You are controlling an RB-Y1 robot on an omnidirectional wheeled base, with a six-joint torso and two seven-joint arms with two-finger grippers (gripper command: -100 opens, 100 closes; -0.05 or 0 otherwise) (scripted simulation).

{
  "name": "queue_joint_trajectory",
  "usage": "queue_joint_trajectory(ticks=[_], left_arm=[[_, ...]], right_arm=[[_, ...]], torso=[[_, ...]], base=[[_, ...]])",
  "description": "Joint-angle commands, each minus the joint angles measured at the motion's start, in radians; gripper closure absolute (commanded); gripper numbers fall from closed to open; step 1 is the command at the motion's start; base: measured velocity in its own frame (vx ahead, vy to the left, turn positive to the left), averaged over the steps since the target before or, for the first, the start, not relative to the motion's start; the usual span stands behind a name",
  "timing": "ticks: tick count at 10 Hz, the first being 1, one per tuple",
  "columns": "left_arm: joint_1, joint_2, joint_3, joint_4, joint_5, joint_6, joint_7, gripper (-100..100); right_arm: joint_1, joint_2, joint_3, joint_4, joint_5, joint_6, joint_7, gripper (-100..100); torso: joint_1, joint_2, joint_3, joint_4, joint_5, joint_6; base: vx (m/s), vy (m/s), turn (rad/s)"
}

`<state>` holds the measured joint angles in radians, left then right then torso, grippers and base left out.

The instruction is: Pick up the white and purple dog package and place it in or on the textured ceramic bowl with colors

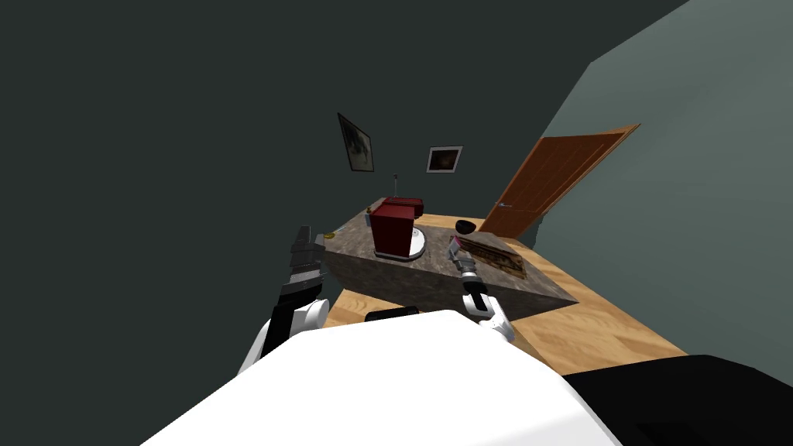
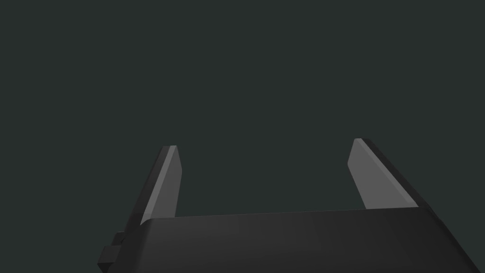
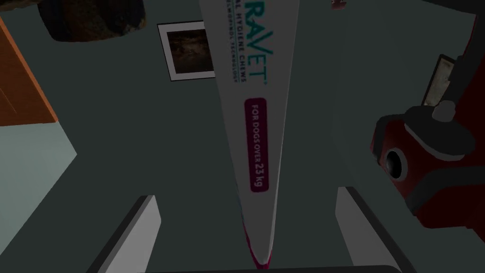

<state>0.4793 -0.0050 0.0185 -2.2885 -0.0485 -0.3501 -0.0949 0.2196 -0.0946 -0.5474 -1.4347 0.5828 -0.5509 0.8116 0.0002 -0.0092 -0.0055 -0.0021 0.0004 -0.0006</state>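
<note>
While right fingers (image 3: 137, 232) gape, dog package (image 3: 258, 118) between them, touching neither, left fingers (image 2: 166, 185) spread, empty

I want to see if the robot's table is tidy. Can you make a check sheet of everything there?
Surface: grey stone-look table.
Job's things: white and purple dog package between the right fingers, not touched; dark bowl beyond it.
Clutter: red appliance on a white base.
Grippers: right gripper open; left gripper open, beside the table's left edge.
Cables: nothing seen.
Surroundings: dark walls, two framed pictures, closed brown door.
</note>
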Motion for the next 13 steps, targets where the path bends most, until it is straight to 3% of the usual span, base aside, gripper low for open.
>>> queue_joint_trajectory(ticks=[1, 2, 3, 4, 8, 13], left_arm=[[0.000, 0.000, 0.000, 0.000, 0.000, 0.000, 0.000, 0], [0.000, 0.000, 0.000, 0.000, 0.000, 0.000, 0.000, 0], [0.000, 0.000, 0.000, 0.000, 0.000, 0.000, 0.000, 0], [0.000, 0.000, 0.000, 0.000, 0.000, 0.000, 0.000, 0], [0.000, 0.000, 0.000, 0.000, 0.000, 0.000, 0.000, 0], [0.000, 0.000, 0.000, 0.000, 0.000, 0.000, 0.000, 0]], right_arm=[[-0.012, 0.029, -0.011, 0.032, 0.024, 0.008, 0.019, -100], [-0.006, 0.023, -0.006, 0.018, 0.015, 0.001, 0.015, -100], [-0.007, 0.026, -0.007, 0.020, 0.017, 0.001, 0.019, 0], [-0.004, -0.007, -0.019, 0.036, 0.005, -0.006, -0.002, -100], [0.001, -0.085, -0.047, 0.073, -0.020, -0.024, -0.049, -100], [0.001, -0.085, -0.047, 0.073, -0.020, -0.024, -0.049, -100]], torso=[[0.000, 0.000, 0.000, 0.000, 0.000, 0.000], [0.000, -0.001, 0.000, 0.000, 0.000, 0.000], [-0.001, 0.004, 0.002, 0.001, 0.000, 0.000], [-0.002, 0.007, 0.004, 0.001, 0.000, 0.000], [0.001, 0.007, 0.004, 0.002, 0.000, 0.000], [-0.002, 0.008, 0.005, 0.002, 0.000, 0.000]], base=[[0.126, 0.021, -0.146], [0.019, 0.025, -0.068], [0.000, 0.000, 0.000], [0.015, 0.032, -0.033], [0.018, 0.045, -0.030], [0.003, 0.012, 0.000]])
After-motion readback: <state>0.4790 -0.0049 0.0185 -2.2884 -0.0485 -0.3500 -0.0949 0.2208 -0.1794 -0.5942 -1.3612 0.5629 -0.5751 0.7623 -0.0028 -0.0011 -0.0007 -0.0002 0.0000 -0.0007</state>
